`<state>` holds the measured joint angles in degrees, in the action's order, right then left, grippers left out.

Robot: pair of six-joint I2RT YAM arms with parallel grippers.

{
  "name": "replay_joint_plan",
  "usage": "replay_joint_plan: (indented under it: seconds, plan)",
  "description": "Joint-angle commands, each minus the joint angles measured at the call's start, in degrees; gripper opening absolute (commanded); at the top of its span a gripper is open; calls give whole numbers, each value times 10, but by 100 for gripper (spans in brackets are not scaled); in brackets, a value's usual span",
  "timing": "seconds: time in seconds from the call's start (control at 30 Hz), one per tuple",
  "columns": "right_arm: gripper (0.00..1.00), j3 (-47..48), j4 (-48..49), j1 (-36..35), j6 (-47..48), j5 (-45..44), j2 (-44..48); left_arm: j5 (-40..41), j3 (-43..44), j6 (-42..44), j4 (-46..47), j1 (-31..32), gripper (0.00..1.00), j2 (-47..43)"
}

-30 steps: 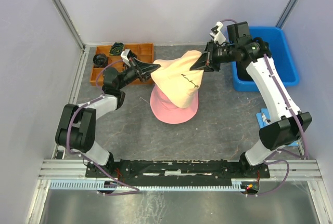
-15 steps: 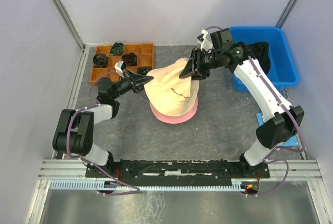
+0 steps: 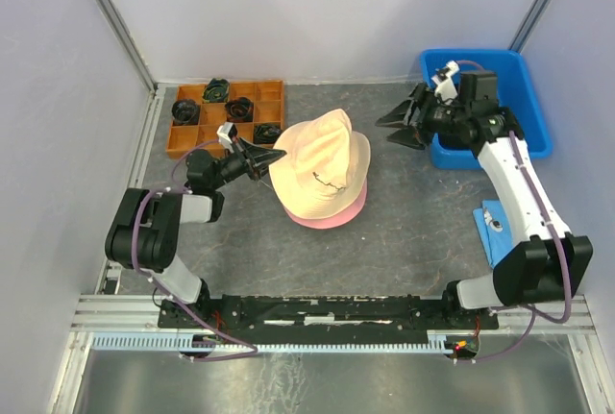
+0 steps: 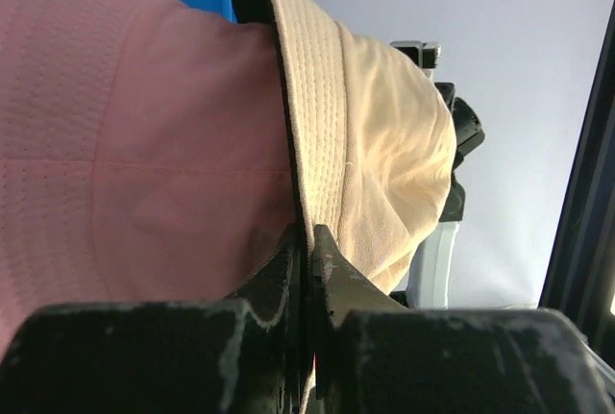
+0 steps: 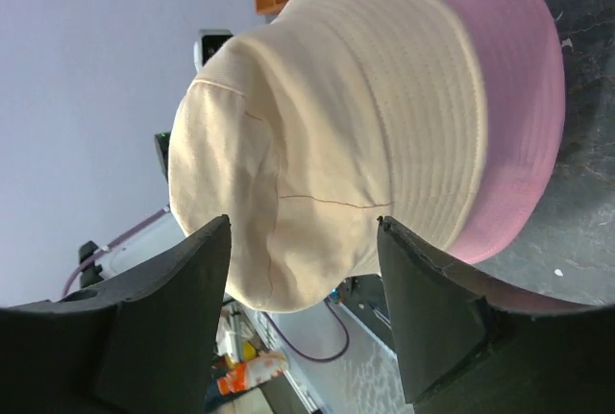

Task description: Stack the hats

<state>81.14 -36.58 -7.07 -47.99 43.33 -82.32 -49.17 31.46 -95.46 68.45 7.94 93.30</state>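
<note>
A beige hat (image 3: pixel 322 166) sits crown up on top of a pink hat (image 3: pixel 336 214) in the middle of the table. My left gripper (image 3: pixel 273 158) is shut on the beige hat's left brim. In the left wrist view the fingertips (image 4: pixel 309 238) pinch the stitched beige brim (image 4: pixel 322 97), with the pink hat (image 4: pixel 144 145) just beneath it. My right gripper (image 3: pixel 394 126) stands open to the right of the stack and touches nothing. The right wrist view shows the beige hat (image 5: pixel 327 135) and the pink brim (image 5: pixel 519 97) beyond the open right gripper (image 5: pixel 303 227).
An orange compartment tray (image 3: pixel 188 137) with small dark coiled bundles (image 3: pixel 184 109) stands at the back left, close behind my left arm. A blue bin (image 3: pixel 531 97) is at the back right, under my right arm. A blue and white item (image 3: pixel 495 227) lies at the right edge.
My right gripper opened, let go of the beige hat and drew back right toward the bin. The beige hat came down over the pink hat. My left gripper lowered, still gripping the brim.
</note>
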Motion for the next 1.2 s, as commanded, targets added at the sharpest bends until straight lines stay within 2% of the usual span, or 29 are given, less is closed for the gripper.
replay_joint_plan:
  seconds: [0.0, 0.3, 0.43, 0.8, 0.87, 1.17]
  plan:
    - [71, -89, 126, 35, -58, 75, 43, -6, -11, 30, 44, -3, 3, 13]
    - [69, -281, 388, 81, -185, 133, 25, -4, 2, 31, 21, -3, 3, 14]
    - [68, -309, 480, 94, -209, 151, -23, -3, 18, 35, 2, -3, 3, 15]
    - [68, -347, 903, 78, -455, 146, -190, -2, 36, 32, -10, -3, 3, 25]
    - [68, -343, 926, 70, -471, 143, -200, -1, 36, 32, -8, -3, 3, 27]
    - [69, -356, 885, 44, -442, 150, -187, -1, 37, 31, -5, -3, 3, 34]
